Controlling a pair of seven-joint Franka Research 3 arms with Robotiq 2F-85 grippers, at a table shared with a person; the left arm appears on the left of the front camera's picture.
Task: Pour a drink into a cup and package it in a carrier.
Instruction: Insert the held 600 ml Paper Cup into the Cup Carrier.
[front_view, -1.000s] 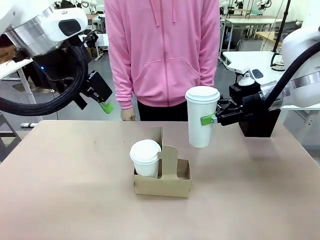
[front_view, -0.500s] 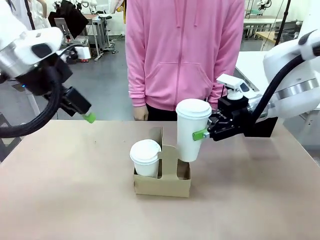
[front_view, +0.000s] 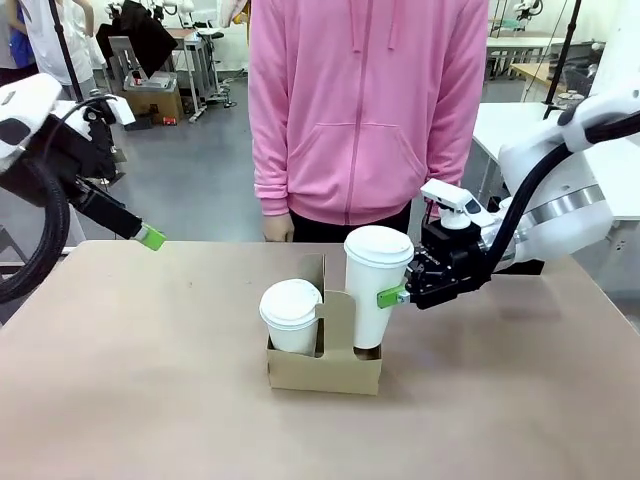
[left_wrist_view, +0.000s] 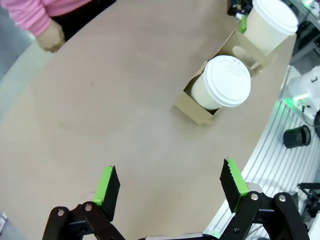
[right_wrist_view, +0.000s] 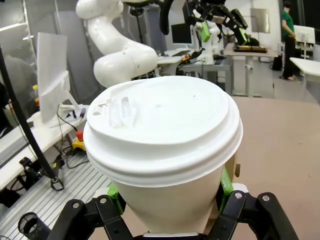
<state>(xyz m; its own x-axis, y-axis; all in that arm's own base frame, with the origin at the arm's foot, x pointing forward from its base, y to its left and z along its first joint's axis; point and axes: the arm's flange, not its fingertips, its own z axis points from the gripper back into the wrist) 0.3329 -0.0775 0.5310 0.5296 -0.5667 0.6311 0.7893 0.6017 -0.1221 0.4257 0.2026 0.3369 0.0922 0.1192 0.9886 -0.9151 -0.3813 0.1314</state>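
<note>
Right gripper (front_view: 398, 296) jaws pinch cup (front_view: 376, 290), prob. seated in carrier (front_view: 325, 368); left gripper (left_wrist_view: 170, 187) jaws spread, empty.

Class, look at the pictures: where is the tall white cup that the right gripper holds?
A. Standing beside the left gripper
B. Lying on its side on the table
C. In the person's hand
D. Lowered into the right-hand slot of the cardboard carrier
D: the right gripper clamps the tall cup, whose bottom sits inside the carrier next to a shorter lidded cup.
</note>
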